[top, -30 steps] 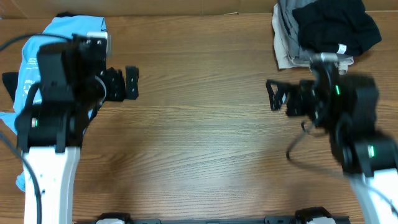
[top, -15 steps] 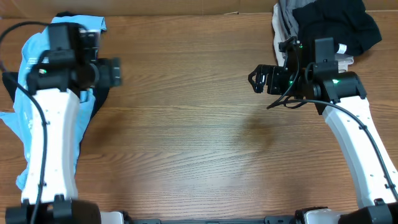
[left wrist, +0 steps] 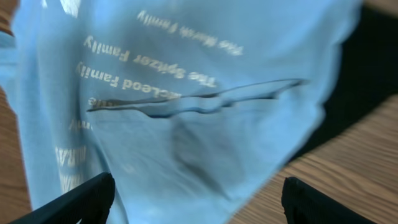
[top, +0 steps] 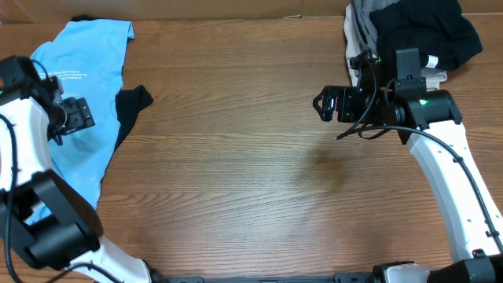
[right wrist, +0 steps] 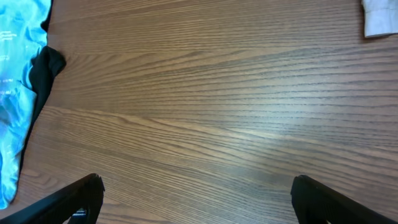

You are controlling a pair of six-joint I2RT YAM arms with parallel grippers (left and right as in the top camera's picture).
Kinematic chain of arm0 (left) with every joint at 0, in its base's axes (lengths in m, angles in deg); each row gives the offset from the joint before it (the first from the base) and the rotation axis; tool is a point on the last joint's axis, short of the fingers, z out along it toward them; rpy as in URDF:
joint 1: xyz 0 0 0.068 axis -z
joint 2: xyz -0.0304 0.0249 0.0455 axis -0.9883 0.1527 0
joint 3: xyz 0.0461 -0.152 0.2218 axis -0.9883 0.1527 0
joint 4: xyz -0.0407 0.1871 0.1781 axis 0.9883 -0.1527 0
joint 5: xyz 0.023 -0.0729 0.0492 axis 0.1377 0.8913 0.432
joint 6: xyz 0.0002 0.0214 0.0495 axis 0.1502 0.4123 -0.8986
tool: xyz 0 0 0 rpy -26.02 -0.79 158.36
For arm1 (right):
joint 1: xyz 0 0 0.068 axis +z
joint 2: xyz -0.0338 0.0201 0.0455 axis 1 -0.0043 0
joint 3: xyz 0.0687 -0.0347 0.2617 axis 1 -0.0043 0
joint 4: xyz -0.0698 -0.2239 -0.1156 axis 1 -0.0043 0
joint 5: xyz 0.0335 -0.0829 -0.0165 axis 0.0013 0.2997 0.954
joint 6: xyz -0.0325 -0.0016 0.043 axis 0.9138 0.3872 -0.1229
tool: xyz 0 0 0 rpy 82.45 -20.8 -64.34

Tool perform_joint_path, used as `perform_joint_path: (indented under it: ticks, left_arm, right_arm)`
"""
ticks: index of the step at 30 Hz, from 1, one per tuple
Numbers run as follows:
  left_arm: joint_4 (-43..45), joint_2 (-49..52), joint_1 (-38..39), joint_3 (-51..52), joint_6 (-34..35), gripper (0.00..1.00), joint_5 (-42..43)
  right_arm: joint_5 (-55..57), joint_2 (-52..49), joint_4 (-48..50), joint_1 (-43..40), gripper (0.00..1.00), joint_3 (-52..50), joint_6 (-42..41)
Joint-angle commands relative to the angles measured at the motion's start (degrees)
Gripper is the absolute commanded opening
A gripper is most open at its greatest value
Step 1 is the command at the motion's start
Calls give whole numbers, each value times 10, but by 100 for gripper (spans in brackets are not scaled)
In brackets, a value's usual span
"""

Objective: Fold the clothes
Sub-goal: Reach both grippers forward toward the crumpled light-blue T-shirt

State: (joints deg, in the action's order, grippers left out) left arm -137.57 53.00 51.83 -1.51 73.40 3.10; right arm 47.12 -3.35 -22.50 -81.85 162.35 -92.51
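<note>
At ten o'clock on the desk [top: 236, 181], the blue T-shirt [top: 82, 67] lies rumpled. Over it hovers the left tool [top: 76, 115], fingers spread; the right tool [top: 328, 103] hangs empty and spread near two o'clock. Reaching seems the step; next likely calls for pinching a hem.

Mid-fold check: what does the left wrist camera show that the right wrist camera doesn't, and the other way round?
Only the left wrist: a close view of the light blue T-shirt, its white printed lines readable as family names, and a raised crease across the fabric. Only the right wrist: a wide stretch of bare wooden table and a pale cloth corner at the upper right. Both: the T-shirt, the black garment at its edge, wood grain, and an open, empty gripper, the left gripper and the right gripper.
</note>
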Motion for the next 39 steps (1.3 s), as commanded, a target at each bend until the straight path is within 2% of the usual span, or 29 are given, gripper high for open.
perform_joint_path:
  ticks: [1, 9, 14, 17, 21, 23, 24, 26, 30, 32, 39]
  left_arm:
    - [8, 46, -20, -11, -31, 89, 0]
    - [39, 92, -29, -11, -43, 89, 0]
    - [53, 93, -28, -11, -43, 80, -1]
    - [54, 93, -28, -11, -42, 66, -1]
    - [54, 93, -28, -11, -39, 36, 2]
    - [53, 93, -28, -11, -36, 30, 9]
    - [52, 94, -28, -11, -34, 24, 17]
    - [49, 93, -28, -11, -34, 5, 31]
    - [17, 89, -22, -22, 25, 4, 53]
    - [-15, 87, -16, -47, 41, 4, 90]
    - [-155, 81, 45, -200, 73, 4, 225]
  right_arm:
    - [-5, 4, 1, -2, 100, 15, 5]
    - [-5, 4, -1, -2, 100, 15, 5]
    - [-5, 3, 0, -2, 100, 15, 5]
    - [-5, 3, 0, -2, 99, 15, 5]
    - [-5, 3, 0, -2, 97, 15, 5]
    - [-5, 3, 0, -2, 95, 15, 5]
    - [-5, 3, 0, -2, 95, 15, 4]
    - [-5, 3, 0, -2, 94, 15, 4]
    - [-5, 3, 1, -2, 92, 15, 5]
    - [-5, 3, 5, -2, 90, 15, 4]
    - [-21, 3, 17, -2, 79, 15, 0]
